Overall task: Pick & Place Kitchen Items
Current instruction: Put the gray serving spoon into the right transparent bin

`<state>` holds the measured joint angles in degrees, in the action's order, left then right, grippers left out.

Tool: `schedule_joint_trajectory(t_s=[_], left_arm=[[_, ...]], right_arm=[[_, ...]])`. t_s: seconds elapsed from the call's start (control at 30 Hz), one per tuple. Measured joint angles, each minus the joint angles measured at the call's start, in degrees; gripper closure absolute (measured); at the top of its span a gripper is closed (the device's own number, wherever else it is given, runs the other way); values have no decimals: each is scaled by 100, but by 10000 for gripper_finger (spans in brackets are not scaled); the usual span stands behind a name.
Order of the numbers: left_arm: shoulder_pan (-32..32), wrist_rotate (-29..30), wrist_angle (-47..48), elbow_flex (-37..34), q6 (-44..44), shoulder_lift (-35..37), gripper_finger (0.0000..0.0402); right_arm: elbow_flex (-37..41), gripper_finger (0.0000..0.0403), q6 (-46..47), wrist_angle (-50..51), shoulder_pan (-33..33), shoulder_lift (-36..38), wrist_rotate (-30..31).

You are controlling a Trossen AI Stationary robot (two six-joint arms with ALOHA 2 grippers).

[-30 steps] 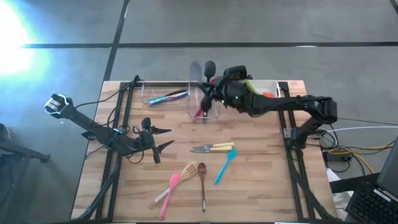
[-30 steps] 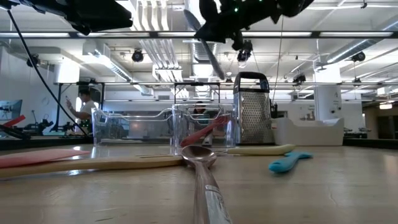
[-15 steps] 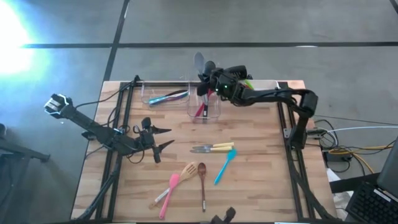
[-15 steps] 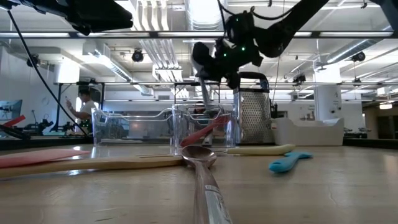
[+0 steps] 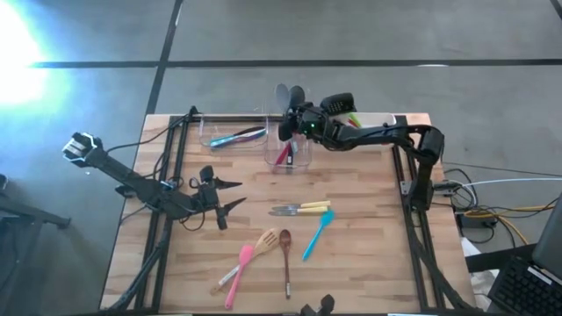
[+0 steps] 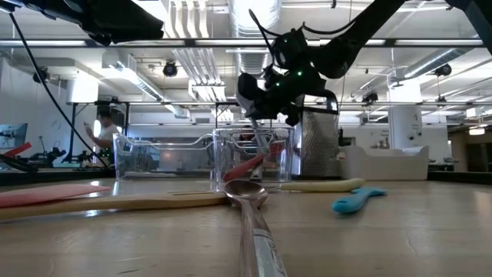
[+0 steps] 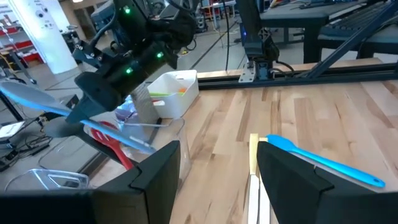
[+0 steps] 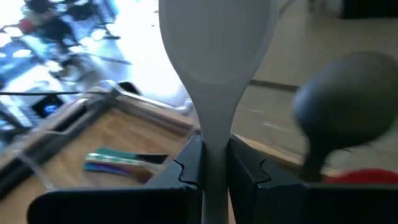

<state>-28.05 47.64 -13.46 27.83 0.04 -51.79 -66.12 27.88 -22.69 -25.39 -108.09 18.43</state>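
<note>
Right gripper [image 8: 214, 171] pinches grey spoon [image 8: 214, 56] by its handle, clear tub [image 5: 288, 151] directly below; left gripper [image 5: 230, 195] spread, idle.

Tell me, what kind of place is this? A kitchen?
Probably not a kitchen: it looks like a robotics lab or workshop. The wooden table carries two robot arms, the ceiling in the low view shows open ducts and pipes, and a person stands at benches far behind.

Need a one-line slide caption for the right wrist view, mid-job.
Right gripper shut on the grey spoon, black ladle beside it, wooden table below.
</note>
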Motion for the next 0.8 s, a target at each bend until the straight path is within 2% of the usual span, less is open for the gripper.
schedule_joint_trajectory(t_s=[0.13,0.33,0.53,0.73,0.8], left_arm=[[9,0,7,0,-18,0,184],[31,0,1,0,-22,0,184],[33,0,3,0,-5,0,184],[33,-2,7,0,-8,0,184],[33,0,19,0,-34,0,184]], right_arm=[[12,373,-336,148,188,133,436],[-183,373,-475,138,381,138,314],[-287,373,-486,149,687,138,682],[-263,373,-247,505,932,125,1838],[-232,373,-194,678,939,125,2053]])
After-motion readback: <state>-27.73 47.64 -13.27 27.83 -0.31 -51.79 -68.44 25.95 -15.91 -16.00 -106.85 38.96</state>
